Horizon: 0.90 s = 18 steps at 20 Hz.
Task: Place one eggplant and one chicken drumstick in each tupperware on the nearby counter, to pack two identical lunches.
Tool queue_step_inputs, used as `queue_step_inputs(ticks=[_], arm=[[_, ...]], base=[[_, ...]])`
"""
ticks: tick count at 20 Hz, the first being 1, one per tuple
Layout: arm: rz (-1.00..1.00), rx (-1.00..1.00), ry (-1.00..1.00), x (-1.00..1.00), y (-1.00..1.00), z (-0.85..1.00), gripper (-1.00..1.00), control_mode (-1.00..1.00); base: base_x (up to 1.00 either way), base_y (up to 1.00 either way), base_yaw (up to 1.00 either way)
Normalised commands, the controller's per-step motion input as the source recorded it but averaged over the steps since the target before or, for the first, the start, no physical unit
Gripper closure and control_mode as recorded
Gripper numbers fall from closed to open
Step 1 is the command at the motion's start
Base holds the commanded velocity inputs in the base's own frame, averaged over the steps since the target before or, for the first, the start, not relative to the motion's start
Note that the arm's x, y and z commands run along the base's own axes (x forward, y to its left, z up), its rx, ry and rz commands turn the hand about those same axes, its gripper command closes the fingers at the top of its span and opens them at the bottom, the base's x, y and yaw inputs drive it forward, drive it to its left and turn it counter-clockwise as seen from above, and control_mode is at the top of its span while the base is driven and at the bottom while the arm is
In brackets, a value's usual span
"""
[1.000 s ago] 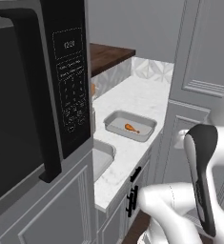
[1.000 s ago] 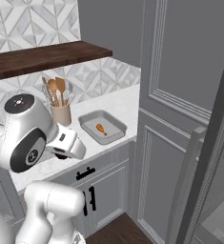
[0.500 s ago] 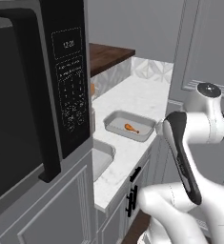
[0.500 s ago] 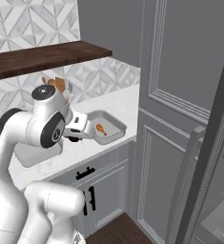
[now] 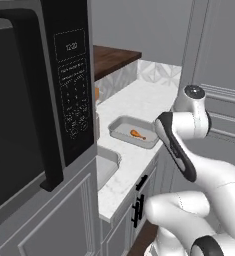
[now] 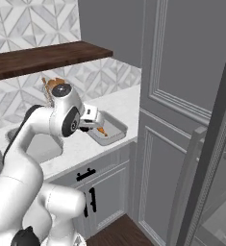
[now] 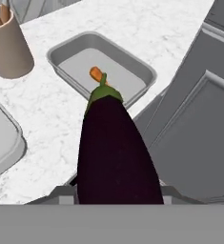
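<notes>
End effector point(image 7: 117, 200) clamps the eggplant point(image 7: 114, 147) at its fat base (smooth, firm, likely slippery), tray point(image 7: 132, 64) upper centre holding a drumstick point(image 7: 97, 74).

You have a white marbled bench point(image 5: 139, 102) over grey cabinets. One grey tray point(image 7: 147, 72) sits near its front edge with a drumstick point(image 5: 137, 133) inside. Just beside that tray, toward the patterned wall, stands a beige cup point(image 7: 9, 50) of wooden utensils. A second tray point(image 7: 6, 143) lies near the first.
</notes>
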Motion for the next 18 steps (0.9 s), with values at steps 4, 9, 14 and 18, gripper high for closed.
queue_step_inputs(ticks=[4, 9, 14, 18], arm=[[0.10, 0.00, 0.00, 0.95, 0.01, -0.59, 1.00, -1.00], [0.05, -0.04, 0.04, 0.72, 0.00, -0.51, 1.00, -1.00], [0.03, -0.05, 0.09, 0.41, 0.00, -0.06, 1.00, -1.00], [0.06, 0.00, 0.05, 0.55, 0.00, -0.18, 1.00, -1.00]], base=[[0.00, 0.00, 0.00], [0.00, 0.00, 0.00], [0.00, 0.00, 0.00], [0.00, 0.00, 0.00]])
